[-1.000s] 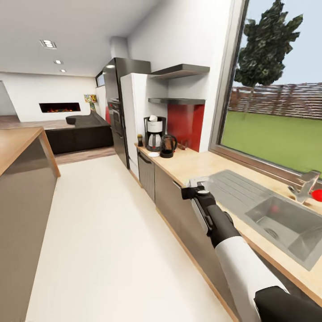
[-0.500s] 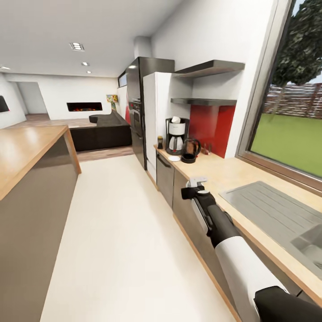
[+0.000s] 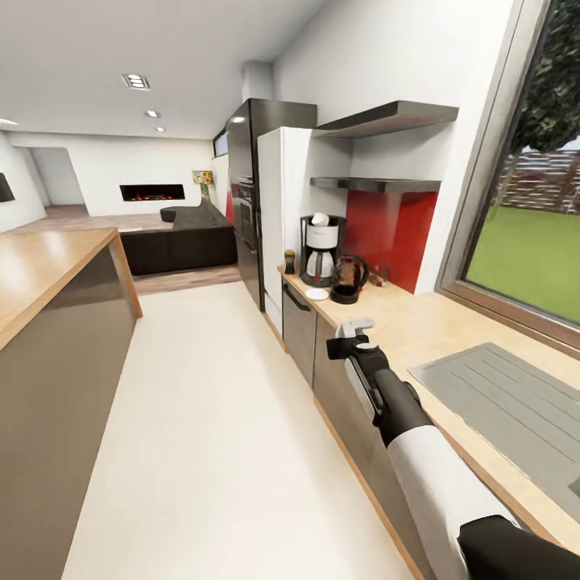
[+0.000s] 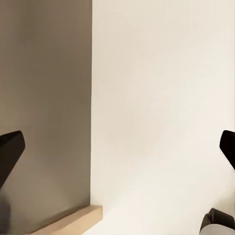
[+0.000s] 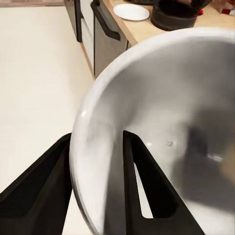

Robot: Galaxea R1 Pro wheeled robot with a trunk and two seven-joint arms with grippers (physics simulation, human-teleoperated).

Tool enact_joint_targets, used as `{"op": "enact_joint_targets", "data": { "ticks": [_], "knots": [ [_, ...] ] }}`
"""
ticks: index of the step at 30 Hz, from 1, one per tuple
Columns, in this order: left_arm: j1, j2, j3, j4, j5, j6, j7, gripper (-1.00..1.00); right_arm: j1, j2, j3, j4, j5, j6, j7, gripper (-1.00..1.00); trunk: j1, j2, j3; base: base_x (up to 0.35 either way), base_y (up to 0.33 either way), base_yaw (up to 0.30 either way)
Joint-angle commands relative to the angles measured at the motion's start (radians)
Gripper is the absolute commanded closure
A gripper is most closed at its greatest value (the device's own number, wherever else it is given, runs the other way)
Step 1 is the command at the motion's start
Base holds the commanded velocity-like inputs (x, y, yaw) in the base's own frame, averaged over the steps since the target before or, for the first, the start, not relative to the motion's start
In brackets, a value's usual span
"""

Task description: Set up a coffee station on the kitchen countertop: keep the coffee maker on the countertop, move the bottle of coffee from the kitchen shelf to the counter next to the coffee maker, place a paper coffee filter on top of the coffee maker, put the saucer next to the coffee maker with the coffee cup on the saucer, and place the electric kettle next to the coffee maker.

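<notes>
— Right gripper [image 5: 95, 166] is clamped on the coffee cup [image 5: 166, 112], one finger inside the rim and one outside. It hangs off the front edge of the kitchen countertop [image 3: 419, 322], over the floor. Left gripper [image 4: 117, 152] is spread wide with nothing in it.

— What changed in the last second?

— Camera moved, not the things. The whole head view has swung and closed in: the sink has slid toward the right edge and the coffee maker [image 3: 321, 250] at the far end of the countertop looks bigger. The arm holds the same pose in frame.

— Station status?

— The paper coffee filter [image 3: 320, 218] is on top of the coffee maker. The bottle of coffee [image 3: 289, 261] is beside it at the far end, and the electric kettle [image 3: 349, 278] is just beside it on the window side. The saucer [image 5: 130, 11] sits bare near the front edge.

— So the cup is the last item.

— Looks like it. Still well apart from the saucer, so I'd say more driving before any placing.
</notes>
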Motion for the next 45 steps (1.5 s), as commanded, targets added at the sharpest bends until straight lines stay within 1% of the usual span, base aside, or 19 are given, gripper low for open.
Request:
{"op": "enact_joint_targets", "data": {
  "ticks": [1, 8, 17, 31, 35, 39, 45],
  "knots": [
    [-0.001, 0.000, 0.006, 0.002, -0.011, -0.004, 0.003, -1.00, -0.001, 0.000, 0.002, -0.001, 0.004, 0.006, -0.002, 1.00, 0.001, -0.002, -0.002, 0.339, 0.000, 0.000],
    [-0.002, 0.000, 0.006, 0.003, -0.011, -0.005, 0.003, -1.00, -0.001, 0.000, 0.002, -0.001, 0.005, 0.006, -0.003, 1.00, 0.001, -0.002, -0.002, 0.338, 0.021, 0.000],
    [-0.003, 0.000, 0.011, 0.003, -0.010, -0.005, 0.003, -1.00, -0.001, 0.001, 0.003, -0.010, 0.004, 0.006, -0.003, 1.00, 0.001, -0.002, -0.002, 0.316, 0.145, 0.004],
    [-0.001, 0.000, 0.011, 0.003, -0.010, -0.005, 0.003, -1.00, -0.001, 0.001, 0.003, -0.010, 0.004, 0.006, -0.003, 1.00, 0.001, -0.002, -0.002, 0.285, 0.204, 0.236],
    [-0.001, 0.000, 0.011, 0.003, -0.011, -0.005, 0.003, -1.00, -0.001, 0.001, 0.003, -0.014, 0.004, 0.006, -0.003, 1.00, 0.001, -0.002, -0.002, 0.288, 0.204, 0.038],
    [-0.002, 0.000, 0.011, 0.003, -0.010, -0.005, 0.003, -1.00, -0.001, 0.001, 0.002, -0.042, 0.004, 0.006, -0.003, 1.00, 0.001, -0.002, -0.002, 0.290, 0.202, 0.004],
    [-0.002, 0.000, 0.011, 0.003, -0.010, -0.005, 0.003, -1.00, -0.001, 0.001, 0.002, -0.047, 0.004, 0.006, -0.002, 1.00, 0.001, -0.002, -0.002, 0.290, 0.202, 0.000]
  ]
}}
